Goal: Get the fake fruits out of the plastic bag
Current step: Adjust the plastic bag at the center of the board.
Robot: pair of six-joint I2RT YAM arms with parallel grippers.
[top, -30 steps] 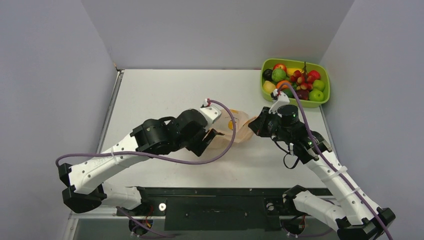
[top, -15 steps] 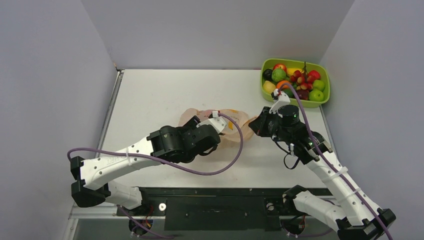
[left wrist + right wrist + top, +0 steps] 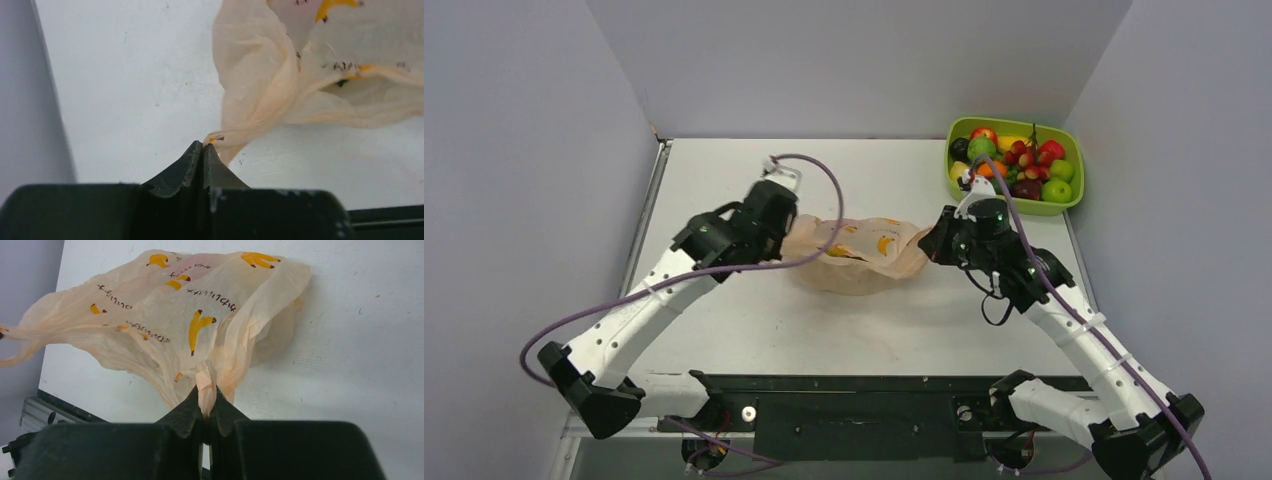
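Note:
The peach plastic bag [image 3: 856,262] with banana prints lies stretched across the table's middle between both grippers. At the bag's left end, my left gripper [image 3: 790,238] is shut, with a thin corner of the bag [image 3: 260,85] pinched at its very tips [image 3: 203,146]. At the right end, my right gripper [image 3: 928,248] is shut on a bunched fold of the bag [image 3: 200,315], which runs down between the fingers [image 3: 206,392]. The fake fruits [image 3: 1014,162] that show are piled in the tray at the back right. No fruit shows inside the bag.
The lime-green tray [image 3: 1070,140] stands at the table's back right corner, just behind the right arm. Grey walls close in the left, back and right sides. A black rail [image 3: 854,400] runs along the near edge.
My left arm swung from over the bag's near side to its left end and its jaws closed on the bag's corner. The bag now lies spread wider to the left. The right gripper kept its hold.

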